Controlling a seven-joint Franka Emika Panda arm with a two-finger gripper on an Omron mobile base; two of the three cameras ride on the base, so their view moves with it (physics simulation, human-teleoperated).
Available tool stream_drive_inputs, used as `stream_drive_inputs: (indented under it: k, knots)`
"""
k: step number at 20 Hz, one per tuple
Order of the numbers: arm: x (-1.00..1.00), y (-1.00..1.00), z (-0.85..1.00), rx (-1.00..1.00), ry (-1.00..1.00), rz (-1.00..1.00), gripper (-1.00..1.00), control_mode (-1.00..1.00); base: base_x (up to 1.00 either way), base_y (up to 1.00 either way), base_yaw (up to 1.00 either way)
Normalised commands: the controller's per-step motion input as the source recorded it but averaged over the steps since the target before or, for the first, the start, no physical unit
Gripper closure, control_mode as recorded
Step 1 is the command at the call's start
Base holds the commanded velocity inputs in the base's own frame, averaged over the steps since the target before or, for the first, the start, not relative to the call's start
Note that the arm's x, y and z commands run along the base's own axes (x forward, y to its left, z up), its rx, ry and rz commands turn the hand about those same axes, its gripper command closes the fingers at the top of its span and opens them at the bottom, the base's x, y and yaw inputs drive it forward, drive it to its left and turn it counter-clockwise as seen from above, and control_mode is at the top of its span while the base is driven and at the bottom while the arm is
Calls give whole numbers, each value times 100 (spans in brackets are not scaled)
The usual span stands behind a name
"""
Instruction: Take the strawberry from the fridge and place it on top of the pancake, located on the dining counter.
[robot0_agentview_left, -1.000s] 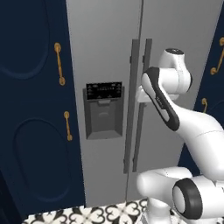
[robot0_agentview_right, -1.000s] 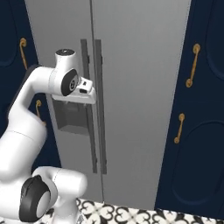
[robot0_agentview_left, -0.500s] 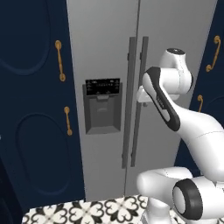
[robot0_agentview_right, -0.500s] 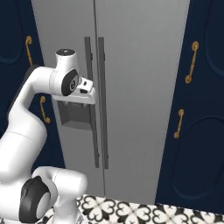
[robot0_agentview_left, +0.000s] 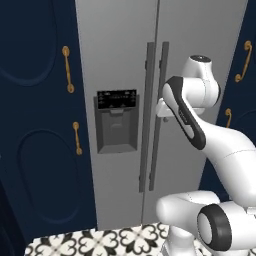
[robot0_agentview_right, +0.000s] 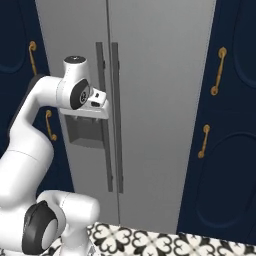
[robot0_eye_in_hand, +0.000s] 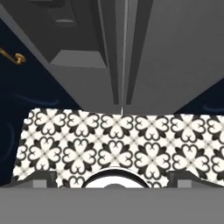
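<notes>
the fridge (robot0_agentview_left: 120, 60) is shut, and the spread, empty fingers (robot0_eye_in_hand: 112, 177) are held well back from its paired bar handles (robot0_agentview_right: 109, 120), seemingly before a pull.

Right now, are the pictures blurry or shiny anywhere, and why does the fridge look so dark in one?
Left base view: sharp, evenly lit, no glare on the fridge. Right base view: also crisp, flat grey doors, faint shading beside the handles. Hand view: the fridge looks darker, seen steeply from above, while the patterned floor stays bright and sharp.
</notes>
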Motion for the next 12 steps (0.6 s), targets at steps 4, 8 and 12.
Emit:
stream_drive_inputs:
  k: [4, 8, 12]
  knots:
    - [0, 0, 0, 0, 0, 0, -100, 100, 0, -3, -4]
    - [0, 0, 0, 0, 0, 0, -100, 100, 0, 0, -3]
    - [0, 0, 0, 0, 0, 0, -100, 100, 9, 0, -1]
